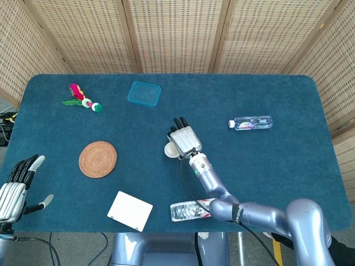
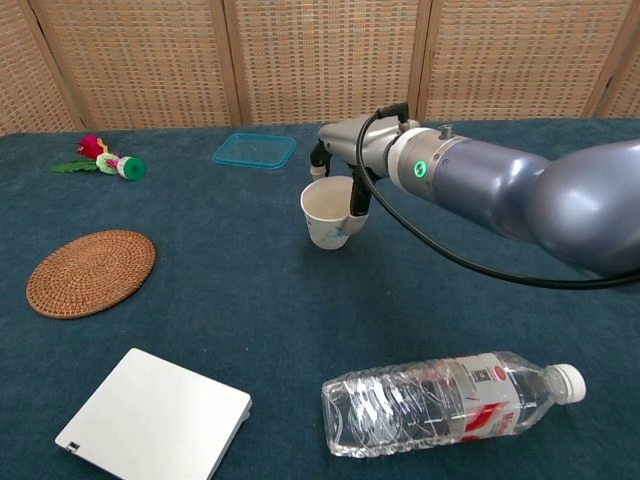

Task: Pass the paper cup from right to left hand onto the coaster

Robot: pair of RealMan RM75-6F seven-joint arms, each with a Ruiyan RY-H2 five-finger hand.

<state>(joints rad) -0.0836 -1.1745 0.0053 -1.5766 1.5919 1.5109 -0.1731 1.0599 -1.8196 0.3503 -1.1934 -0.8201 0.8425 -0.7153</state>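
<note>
My right hand [image 1: 183,139] [image 2: 350,160] grips the white paper cup [image 2: 327,213] [image 1: 171,151] from above, holding it upright just over the middle of the blue table. The round woven coaster [image 1: 97,159] [image 2: 90,271] lies bare on the table to the left of the cup. My left hand [image 1: 15,187] hovers off the table's front left corner, fingers spread and holding nothing; the chest view does not show it.
A clear water bottle [image 2: 448,402] [image 1: 191,209] lies on its side near the front edge, with a white flat box [image 1: 130,210] [image 2: 152,417] left of it. A blue lid [image 1: 144,93], a colourful toy [image 1: 83,98] and a small bottle [image 1: 252,122] lie further back.
</note>
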